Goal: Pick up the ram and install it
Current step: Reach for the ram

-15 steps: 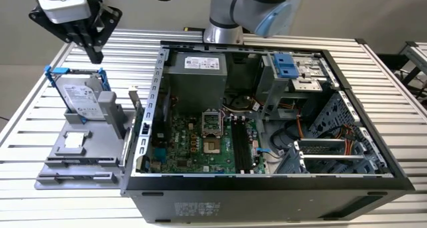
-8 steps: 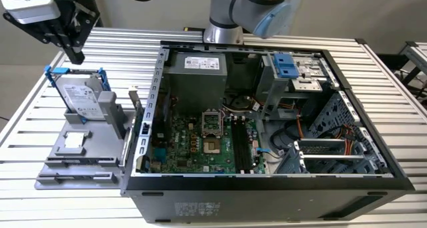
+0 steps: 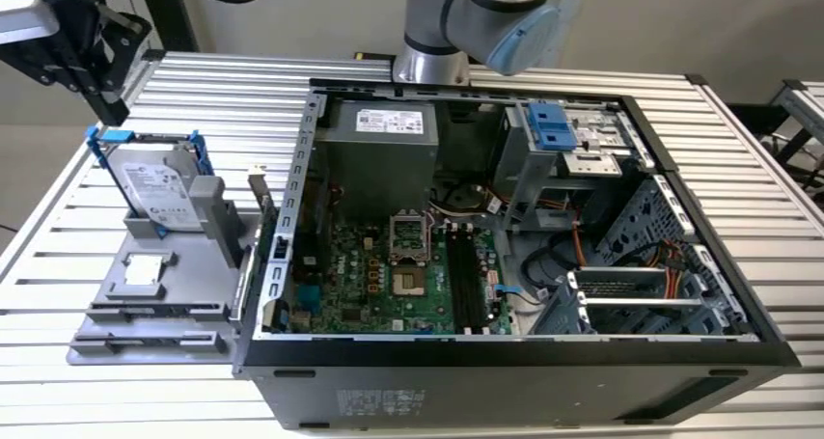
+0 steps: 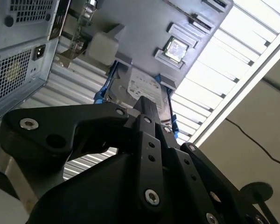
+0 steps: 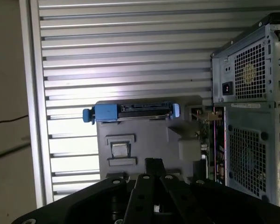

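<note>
First wrist view: end effector (image 5: 154, 162) pressed together above tray (image 5: 144, 122); spread, square lengthwise to ram (image 5: 209, 140) at tray's edge.

Table (image 3: 747, 169): silver, ribbed w/ parallel slats, bright glare stripes in both wrist views. PC case (image 3: 515, 386): black outside, bare grey metal inside. Rear panel (image 5: 249, 70): grey w/ perforated dot grilles. Motherboard (image 3: 367, 289): green, w/ black slot rails (image 3: 470, 285). Hard drive (image 3: 157, 190): silver, white label, blue frame (same blue as the drive-bay latch (image 3: 551, 127)). Fixture tray (image 3: 154, 309): flat mid-grey. Cables (image 3: 582, 251): orange, some black. Arm (image 3: 496, 10): silver w/ pale-blue cap. Gripper (image 3: 103, 96): matte black, w/ silver screw heads (image 4: 151, 197) in the second wrist view.
</note>
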`<state>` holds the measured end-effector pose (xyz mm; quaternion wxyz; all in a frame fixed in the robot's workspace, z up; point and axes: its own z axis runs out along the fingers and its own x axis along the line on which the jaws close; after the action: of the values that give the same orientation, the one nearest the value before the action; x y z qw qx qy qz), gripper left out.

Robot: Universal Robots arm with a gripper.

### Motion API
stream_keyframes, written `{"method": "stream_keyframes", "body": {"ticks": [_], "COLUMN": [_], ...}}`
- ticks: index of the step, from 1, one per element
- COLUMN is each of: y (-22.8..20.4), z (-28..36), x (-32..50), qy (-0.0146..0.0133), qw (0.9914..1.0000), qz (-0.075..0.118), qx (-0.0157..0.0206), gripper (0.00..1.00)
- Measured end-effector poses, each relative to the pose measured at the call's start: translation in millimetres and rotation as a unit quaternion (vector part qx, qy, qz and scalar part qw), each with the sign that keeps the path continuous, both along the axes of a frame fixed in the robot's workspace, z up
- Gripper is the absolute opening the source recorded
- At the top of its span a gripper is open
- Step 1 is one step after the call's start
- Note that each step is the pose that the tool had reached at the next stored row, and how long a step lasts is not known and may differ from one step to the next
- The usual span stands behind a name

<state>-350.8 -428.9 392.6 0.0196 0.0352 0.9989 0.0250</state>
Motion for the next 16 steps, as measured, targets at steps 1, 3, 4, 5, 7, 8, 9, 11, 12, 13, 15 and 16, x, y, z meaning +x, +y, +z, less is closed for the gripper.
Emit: {"method": "stream_keyframes", "body": {"ticks": [1,3,4,5,7,8,9,11,12,13,15,16], "y": [0.0,-0.9,-2.4,-4.4,-9.9,-13.8,-18.1,-26.3,-30.4,-34.5,-43.5,-47.9], "z": [0.0,0.0,0.0,0.1,-0.2,-0.3,-0.6,-1.2,-1.5,-1.8,-2.4,-2.7], "x": [0.0,1.1,2.8,4.6,7.5,8.3,8.7,8.7,8.8,8.8,8.7,8.7], "qy": [0.0000,0.0001,0.0003,0.0007,0.0011,0.0014,0.0016,0.0016,0.0016,0.0016,0.0017,0.0017], "qw": [1.00000,1.00000,1.00000,1.00000,1.00000,1.00000,1.00000,1.00000,1.00000,1.00000,1.00000,1.00000], "qz": [0.000,0.000,0.000,0.000,0.000,0.000,0.000,0.000,0.000,0.000,0.000,0.000], "qx": [0.0000,0.0000,0.0000,0.0000,0.0000,0.0000,0.0000,0.0000,0.0000,0.0000,0.0000,0.0000], "gripper": [0.00,0.00,0.00,0.00,0.00,0.00,0.00,0.00,0.00,0.00,0.00,0.00]}}
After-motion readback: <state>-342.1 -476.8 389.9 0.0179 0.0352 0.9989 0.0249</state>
